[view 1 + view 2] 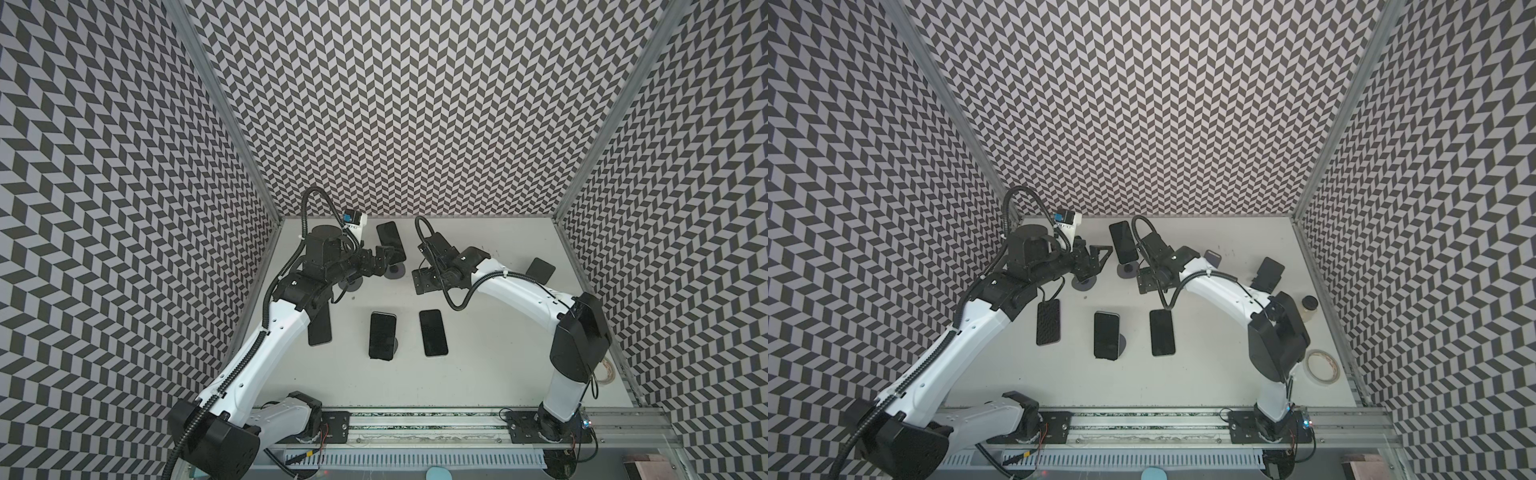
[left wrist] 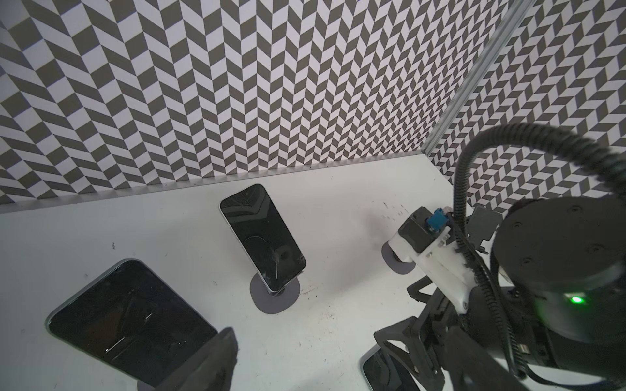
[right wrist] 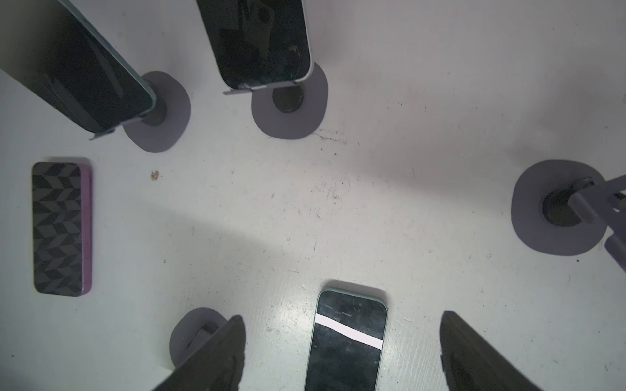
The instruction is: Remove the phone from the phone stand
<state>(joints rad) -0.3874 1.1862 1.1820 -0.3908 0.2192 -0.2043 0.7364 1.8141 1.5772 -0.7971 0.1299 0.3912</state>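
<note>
"Crowded white table (image 1: pixel 498 374), that. Which one is it after?"

"My guess is the phone (image 2: pixel 262 237) at the back, in the middle, propped on its phone stand (image 2: pixel 275 298). In a top view the left gripper (image 1: pixel 1102 262) is just beside it and aimed that way. Its fingers are spread with nothing between them."

"And the other arm?"

"The right gripper (image 3: pixel 342 316) hangs over the table, fingers wide apart too, holding nothing. A flat phone (image 3: pixel 345 342) lies on the table beneath it."

"What worries you?"

"The neighbour phone (image 2: pixel 128 315) first. It's propped on its own stand, and one left finger (image 2: pixel 210 359) is right at its corner. I can't tell whether they're touching. A sideways swing there would likely knock it off. Then the two arms are close together around the same spot, so they could clip each other. The phone stand also looks light. Pull the phone sideways rather than up off the lip (image 3: pixel 244 89) and I'd expect the stand to drag or tip. It has a glass face and smooth edges, so it could slip in the grip as well."

"How's it lying?"

"Leaning back, with the dark screen facing up and toward the front of the table. The long axis runs front to back. The bottom short edge rests on the lip and the top end rises toward the back wall. The top is canted a little to the left in both top views."
</note>
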